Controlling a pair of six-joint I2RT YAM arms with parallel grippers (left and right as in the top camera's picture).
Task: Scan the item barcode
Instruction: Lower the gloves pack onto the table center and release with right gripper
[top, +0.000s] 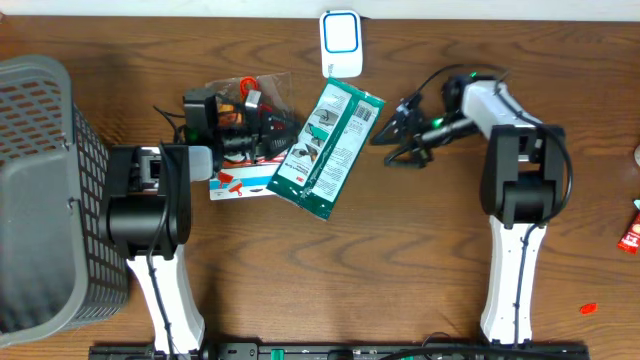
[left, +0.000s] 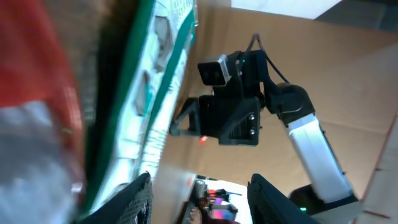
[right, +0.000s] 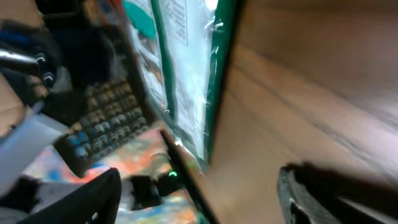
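Flanks the green packet (top: 330, 148) with left gripper (left: 200, 196) and right gripper (top: 392, 137), each spread and empty, seemingly readying a lift. Finds it mid-bench, propped on clutter (top: 238, 112). Beyond, at far edge, white device (top: 340, 42), probably the scanner.

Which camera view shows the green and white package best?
The overhead view: the whole green and white package is in frame, with its outline and print visible. The left wrist view shows only a blurred strip of it at close range; the right wrist view shows only a blurred part.
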